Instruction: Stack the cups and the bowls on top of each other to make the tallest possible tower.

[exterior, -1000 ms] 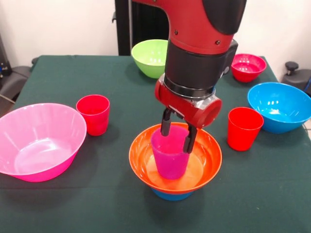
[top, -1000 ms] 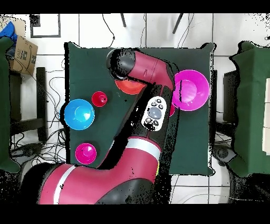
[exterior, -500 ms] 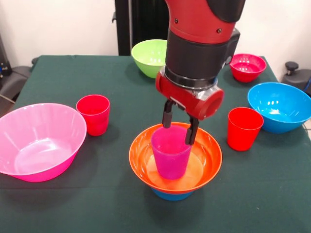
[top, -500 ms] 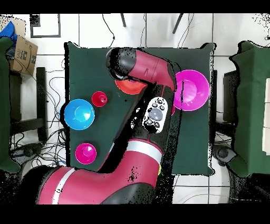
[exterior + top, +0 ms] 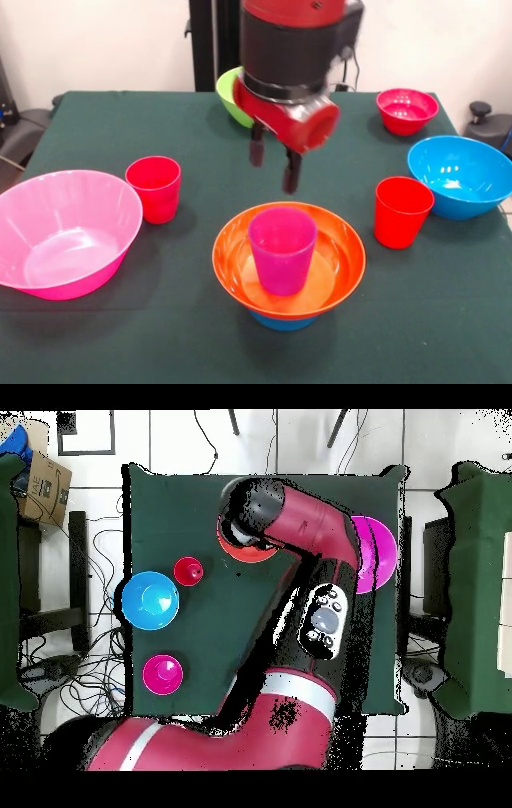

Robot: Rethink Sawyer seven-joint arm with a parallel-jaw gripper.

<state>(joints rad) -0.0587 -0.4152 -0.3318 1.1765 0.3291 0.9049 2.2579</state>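
Purple cup [image 5: 282,249] left in orange bowl [image 5: 336,268], end effector [image 5: 272,166] risen clear, open

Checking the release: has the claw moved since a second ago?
Yes. The claw has risen clear of the purple cup, open, shifting toward the lime green bowl.

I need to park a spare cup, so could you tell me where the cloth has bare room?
Bare cloth lies along the front edge between the pink bowl and the orange bowl, and mid-table behind the left red cup. The right side is crowded: red cup, blue bowl, magenta bowl.
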